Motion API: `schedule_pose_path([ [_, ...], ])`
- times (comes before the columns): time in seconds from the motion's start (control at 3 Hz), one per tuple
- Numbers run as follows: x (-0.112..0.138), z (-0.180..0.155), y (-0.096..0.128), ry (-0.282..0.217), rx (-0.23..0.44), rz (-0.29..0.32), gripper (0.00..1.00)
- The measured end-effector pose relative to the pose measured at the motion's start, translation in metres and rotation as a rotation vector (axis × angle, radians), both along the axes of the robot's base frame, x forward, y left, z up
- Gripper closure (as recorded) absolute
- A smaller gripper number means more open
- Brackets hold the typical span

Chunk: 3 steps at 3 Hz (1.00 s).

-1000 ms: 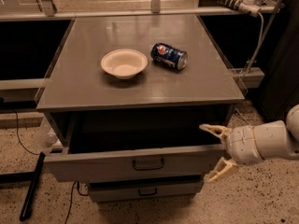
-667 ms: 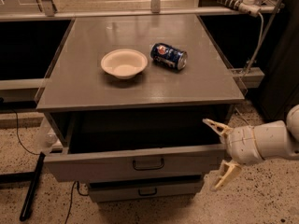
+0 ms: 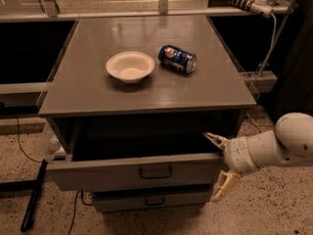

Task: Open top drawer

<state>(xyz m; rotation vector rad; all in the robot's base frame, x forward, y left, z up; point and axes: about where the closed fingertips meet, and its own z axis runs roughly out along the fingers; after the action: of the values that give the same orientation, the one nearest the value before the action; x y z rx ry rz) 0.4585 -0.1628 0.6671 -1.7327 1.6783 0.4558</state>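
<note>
- You have one blue can (image 3: pixel 177 59) lying on its side on the desk (image 3: pixel 88 89), to the right of centre. It carries a round red, white and blue emblem, but you cannot read any lettering on it.
- One white bowl (image 3: pixel 130 66) sits upright just left of the can, close to it but not touching.
- You can count two grey drawer fronts. The top drawer (image 3: pixel 107 173) stands open directly under the desk top, its front panel projecting toward the near side and its inside dark and in shadow.
- A small black bar handle (image 3: pixel 155 172) sits at the middle of that panel.
- The lower drawer (image 3: pixel 122 200) shows only as a narrow strip beneath it, with its own small handle; anything below that is hidden.
- The gripper (image 3: pixel 215 164) is at the right end of the top drawer's front panel. Its fingers (image 3: pixel 224 184) are spread wide apart, one at the panel's upper edge and one hanging below it. You cannot tell whether either touches the drawer.
- The white arm (image 3: pixel 274 148) comes in from the right and is cut off at the picture's edge.
- One black pole (image 3: pixel 33 199) lies on the speckled floor at the near left.
- A pale object beside the drawer's left end is too unclear to name.
</note>
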Motion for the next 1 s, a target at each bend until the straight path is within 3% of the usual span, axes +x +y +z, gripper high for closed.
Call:
schedule_pose_path([
  [0.33, 0.0003, -0.0010, 0.0007, 0.002, 0.000, 0.002, 0.00],
  [1.0, 0.0003, -0.0010, 0.0007, 0.002, 0.000, 0.002, 0.42],
])
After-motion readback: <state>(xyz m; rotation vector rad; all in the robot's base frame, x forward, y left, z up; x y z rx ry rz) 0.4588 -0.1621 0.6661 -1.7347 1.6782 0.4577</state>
